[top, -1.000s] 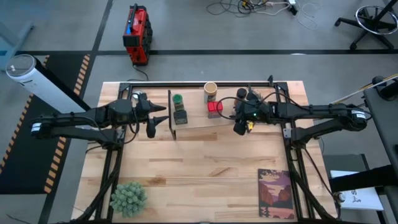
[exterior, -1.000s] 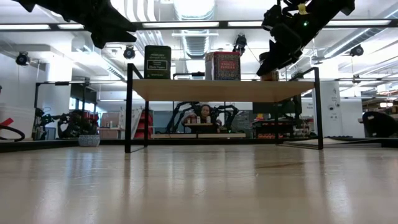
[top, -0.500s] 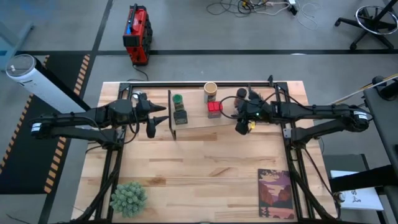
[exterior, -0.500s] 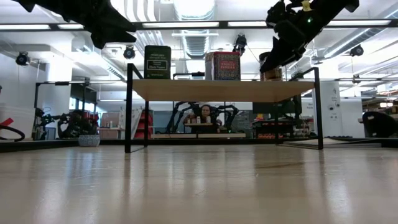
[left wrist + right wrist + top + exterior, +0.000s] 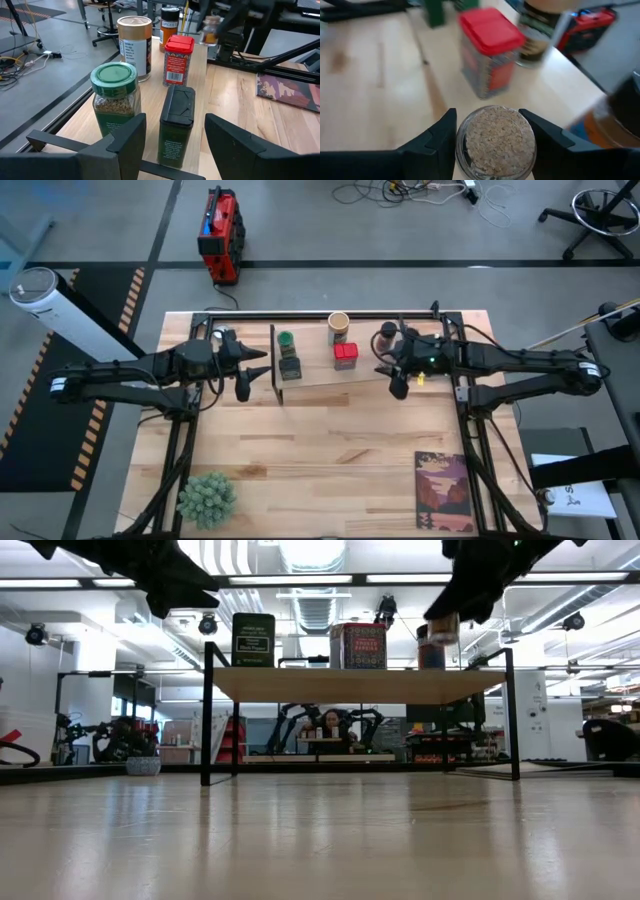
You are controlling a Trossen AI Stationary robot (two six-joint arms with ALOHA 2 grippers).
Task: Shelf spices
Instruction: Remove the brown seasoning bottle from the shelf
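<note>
the small pale jar (image 5: 495, 141) is sitting clamped between the right gripper's (image 5: 398, 383) fingers, hanging over the shelf (image 5: 365, 376) beside the red tin (image 5: 345, 355), while the left gripper (image 5: 246, 375) is idling open

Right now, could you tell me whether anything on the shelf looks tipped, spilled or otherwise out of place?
Nothing stands out. The spices on the shelf stand upright, and the right gripper holds a small pale jar with nothing spilled.

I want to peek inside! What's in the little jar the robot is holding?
The right tool grips a small pale jar, closed with a cork stopper. What lies below the stopper looks orange-brown through the glass.
</note>
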